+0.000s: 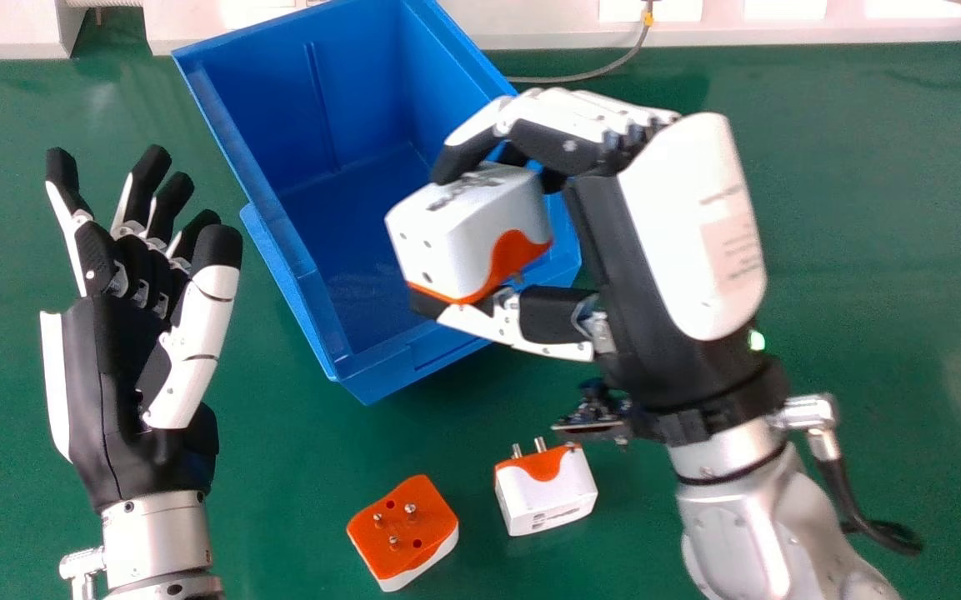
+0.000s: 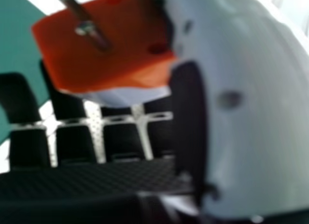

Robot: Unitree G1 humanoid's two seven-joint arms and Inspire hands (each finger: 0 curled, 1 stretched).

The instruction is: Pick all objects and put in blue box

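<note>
Going left to right, we find the left robot hand (image 1: 109, 358) open over the tabletop (image 1: 863, 208), palm sideways, fingers loosely extended and holding nothing. Next to it stands our one blue box (image 1: 280, 125), tilted askew to us, and nearer us lies the first adapter (image 1: 405, 529), its orange pin face upward. The second adapter (image 1: 467, 233) is up off the tabletop, lined up with the box's right part in the head view; the right robot hand (image 1: 688, 233) pinches it, fingers on one side and thumb on the other. The third adapter (image 1: 547, 496) rests just beside the first, pins pointing away from us. That makes three adapters: one picked up, two still to collect, none in the box so far as we can see. We judge the task to be at an early stage, with a release into the box next.
</note>
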